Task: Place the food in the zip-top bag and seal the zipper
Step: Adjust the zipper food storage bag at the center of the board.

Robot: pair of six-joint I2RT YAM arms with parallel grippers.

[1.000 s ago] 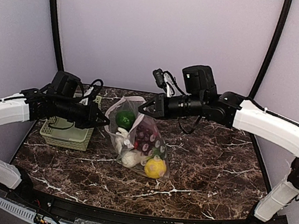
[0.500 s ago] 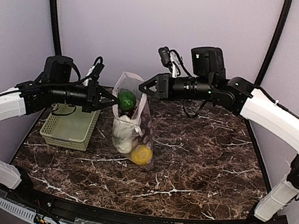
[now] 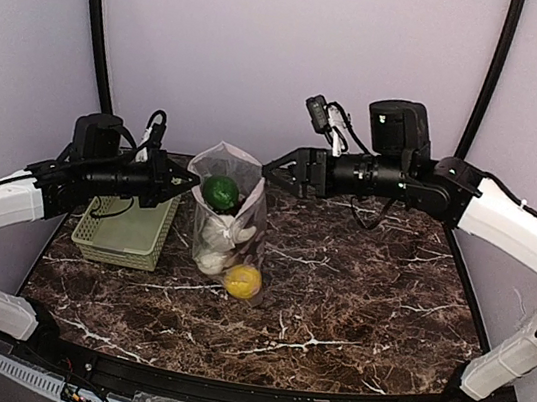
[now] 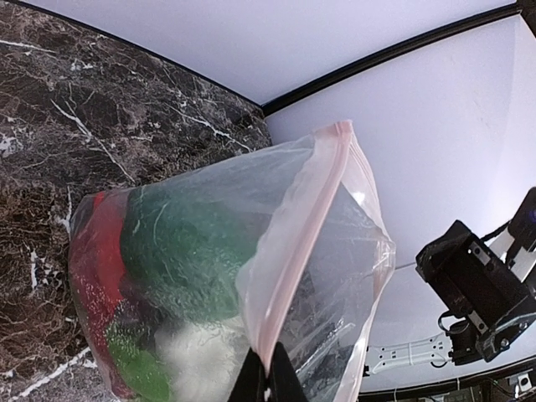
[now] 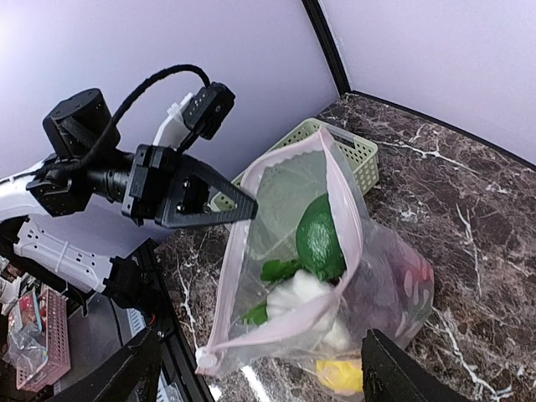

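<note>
The zip-top bag [image 3: 229,217] hangs upright from my left gripper [image 3: 192,186], its base resting on the table. That gripper [image 4: 264,387] is shut on the pink zipper [image 4: 303,216] at the bag's mouth edge. Inside the bag lies the food: a round green piece [image 3: 219,192], a white piece [image 3: 211,249], a yellow lemon [image 3: 242,280] at the bottom, and something red [image 4: 88,276] against one side. My right gripper [image 3: 272,174] stands open just right of the bag's mouth, holding nothing. In the right wrist view its fingers [image 5: 394,373] sit wide on either side of the bag [image 5: 276,201].
The pale green mesh basket [image 3: 127,236] sits on the marble table [image 3: 365,296] under my left arm, to the left of the bag. The enclosure's walls and black frame posts [image 3: 98,24] close in the back and sides.
The bag went from being held at its mouth by both grippers to hanging upright from the left gripper. The right gripper opened, let go of the bag's edge and drew back to the right.
</note>
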